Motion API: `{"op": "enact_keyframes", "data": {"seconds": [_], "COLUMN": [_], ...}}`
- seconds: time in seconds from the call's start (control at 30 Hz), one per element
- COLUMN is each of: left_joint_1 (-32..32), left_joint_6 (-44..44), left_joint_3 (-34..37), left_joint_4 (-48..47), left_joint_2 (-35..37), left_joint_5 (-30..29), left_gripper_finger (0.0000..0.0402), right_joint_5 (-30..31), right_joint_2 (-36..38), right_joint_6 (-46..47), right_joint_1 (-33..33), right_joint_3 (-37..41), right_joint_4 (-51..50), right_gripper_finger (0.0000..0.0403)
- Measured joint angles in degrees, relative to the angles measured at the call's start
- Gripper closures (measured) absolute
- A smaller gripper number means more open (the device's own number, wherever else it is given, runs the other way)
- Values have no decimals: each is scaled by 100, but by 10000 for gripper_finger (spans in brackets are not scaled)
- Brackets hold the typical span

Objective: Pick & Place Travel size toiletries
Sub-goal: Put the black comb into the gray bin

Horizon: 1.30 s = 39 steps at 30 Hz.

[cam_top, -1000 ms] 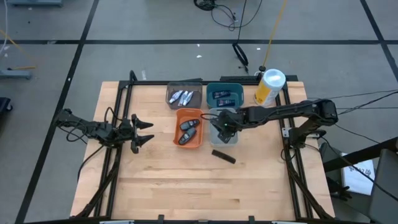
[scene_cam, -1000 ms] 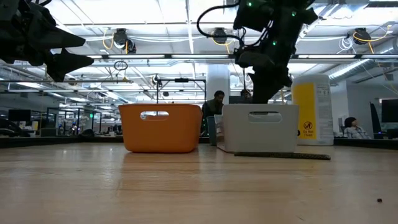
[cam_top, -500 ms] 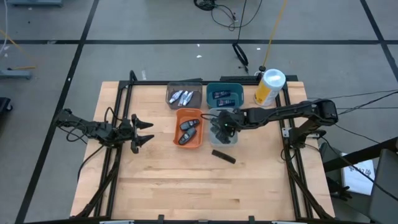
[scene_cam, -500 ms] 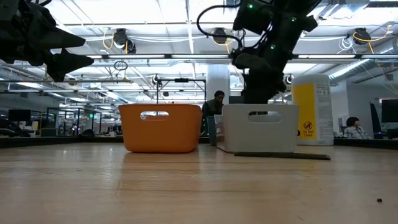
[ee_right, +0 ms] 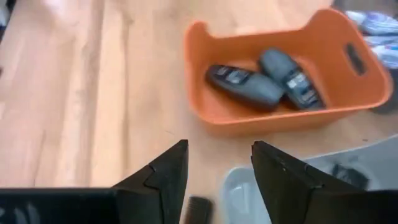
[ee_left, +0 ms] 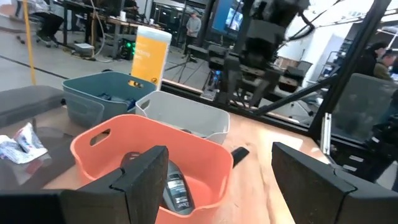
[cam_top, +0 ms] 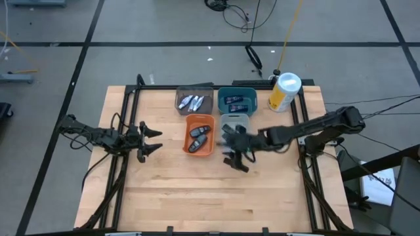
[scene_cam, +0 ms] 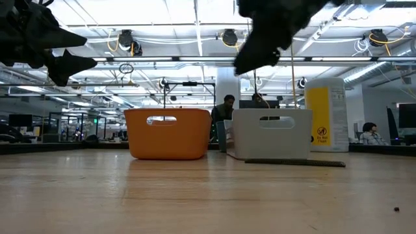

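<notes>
The last slim black bar [cam_top: 235,164] lies flat on the tabletop [cam_top: 197,190] just in front of the grey bin [cam_top: 235,120], long axis slanted; the right claw [cam_top: 234,145] hovers directly above it, open and empty; the left claw [cam_top: 152,140], open, waits well apart.

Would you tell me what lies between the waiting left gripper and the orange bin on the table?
Nothing: in the high view, bare wood separates the open left gripper from the orange bin.
</notes>
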<state>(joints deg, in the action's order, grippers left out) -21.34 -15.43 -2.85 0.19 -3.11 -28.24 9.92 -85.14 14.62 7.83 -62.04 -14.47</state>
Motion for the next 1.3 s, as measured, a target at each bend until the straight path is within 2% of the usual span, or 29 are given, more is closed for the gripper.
{"op": "enact_keyframes", "data": {"seconds": [0.1, 0.27, 0.37, 0.53, 0.67, 0.8, 1.07, 1.3], "left_joint_1": [-1, -2, -1, -2, 0, -10, -69, -171], "left_joint_6": [-98, -189, -409, -764, -938, -643, -441, -918], "left_joint_3": [-2, -2, -2, -2, -4, -202, -1259, -1853], "left_joint_4": [-50, -52, -26, -11, 541, 1185, 1200, 1345], "left_joint_2": [-64, -186, -317, -875, -1808, -2921, -5083, -6796], "left_joint_5": [-5, -154, -231, -218, -65, 194, 323, 268], "left_gripper_finger": [119, 119, 119, 119, 119, 119, 119, 119], "right_joint_5": [235, 716, 957, 939, 641, 482, 302, -572], "right_joint_2": [43, -308, -468, -577, -575, -577, -564, -571], "right_joint_6": [247, 607, 1000, 1654, 2086, 2176, 2117, 1974], "right_joint_1": [503, 1193, 1436, 1698, 1754, 1731, 1562, 1592], "right_joint_3": [28, 28, 28, 378, 916, 1428, 1977, 2059], "right_joint_4": [-312, -828, -1220, -1412, -1037, -228, 709, 1393], "right_gripper_finger": [237, 238, 238, 238, 238, 238, 238, 239]}}
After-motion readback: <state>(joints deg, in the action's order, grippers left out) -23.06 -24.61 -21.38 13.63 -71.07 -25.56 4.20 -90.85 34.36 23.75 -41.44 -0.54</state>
